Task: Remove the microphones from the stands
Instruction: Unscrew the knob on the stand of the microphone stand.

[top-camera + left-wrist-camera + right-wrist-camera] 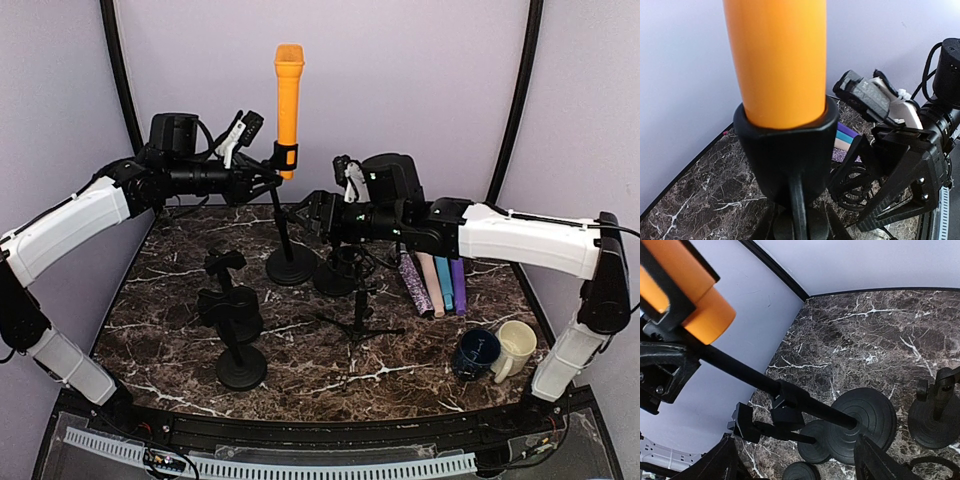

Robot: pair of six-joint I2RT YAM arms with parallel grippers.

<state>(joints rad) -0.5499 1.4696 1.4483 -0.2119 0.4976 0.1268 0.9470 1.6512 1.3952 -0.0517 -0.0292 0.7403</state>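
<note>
Our right gripper (795, 455) has its fingers (720, 465) spread wide with nothing between them. They sit low, at about 4 o'clock from the pole (283, 222) and well under the clip (785, 150). We judge it is moving in toward the pole: it could close on the pole as a brace, or rise to the barrel.

Our left gripper (268, 180) reaches from 9 o'clock and ends just under the clip, at the top of the pole. Its own camera is filled by the clip and the barrel and shows no fingertips plainly. We cannot tell whether they pinch the pole or only sit beside it, though from overhead they look to be touching it or nearly so. A hold there would make sense, since it would keep a light stand from tipping while the barrel is drawn up.

The mic (289, 95) (orange, a plain barrel) stands upright in the clip, head toward 12 o'clock, with its lower end showing just below the band. It is fully seated, so the removal is not yet done. The round base (292, 268) rests on the table (160, 300) near the 12 o'clock edge, and spare stands (231, 310) stand at about 7 o'clock from it, apart from it.

Next, we think, one gripper must take the barrel above the clip and pull straight along its axis. A sideways tug would risk toppling the stand.
</note>
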